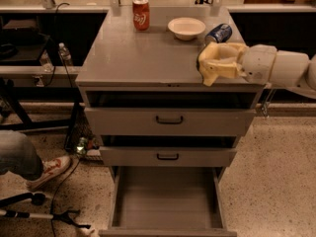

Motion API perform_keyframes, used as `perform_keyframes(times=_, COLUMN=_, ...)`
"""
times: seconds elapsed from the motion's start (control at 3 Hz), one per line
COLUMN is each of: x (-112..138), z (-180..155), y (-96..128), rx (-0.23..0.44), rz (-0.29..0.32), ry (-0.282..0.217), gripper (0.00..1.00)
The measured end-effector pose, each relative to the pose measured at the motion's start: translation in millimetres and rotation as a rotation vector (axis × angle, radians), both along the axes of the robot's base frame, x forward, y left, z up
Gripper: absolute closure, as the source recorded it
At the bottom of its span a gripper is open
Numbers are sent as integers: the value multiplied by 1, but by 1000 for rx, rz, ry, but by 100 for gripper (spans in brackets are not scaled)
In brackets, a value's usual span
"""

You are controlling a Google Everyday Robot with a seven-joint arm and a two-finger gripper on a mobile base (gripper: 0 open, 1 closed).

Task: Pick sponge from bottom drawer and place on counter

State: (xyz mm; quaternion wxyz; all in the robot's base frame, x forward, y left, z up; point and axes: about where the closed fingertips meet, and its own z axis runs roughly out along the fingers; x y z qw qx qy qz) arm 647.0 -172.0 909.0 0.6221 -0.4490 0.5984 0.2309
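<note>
Speckled flooring (276, 181) spreads around a grey drawer cabinet, with dark shelving behind it and someone's jeans leg and sneaker (49, 167) at the left edge. The counter (143, 56) on top of the cabinet carries a red soda can (141, 14) standing upright at the back. To the right of that sits a white bowl (186, 27), and further right a blue can (218, 33) lies on its side.

My gripper (203, 72) reaches in from the right on its white arm (276, 65). It hangs over the counter's front right corner, just in front of the blue can. It is clenched, but whether it touches the surface I cannot tell. I cannot pick the sponge out as something separate from my own cream-yellow parts, so I cannot say where it is.

Below, the top drawer (169, 120) and the middle drawer (168, 156) each show a black handle and stand slightly out from the cabinet. The bottom drawer (168, 196) is pulled well out toward the camera, its flat grey floor in plain sight.
</note>
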Motion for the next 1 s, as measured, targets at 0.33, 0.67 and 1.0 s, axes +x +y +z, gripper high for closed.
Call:
perform_keyframes(times=0.33, x=24, z=1, y=27, rx=-38, rz=55, ry=2, gripper=100)
perform_keyframes(times=0.67, x=54, z=-22, y=60, rx=-138, rz=115, ry=71, gripper=100)
perform_keyframes(times=1.0, x=76, z=-49, y=79, rx=-231, rz=148, ry=154, gripper=100)
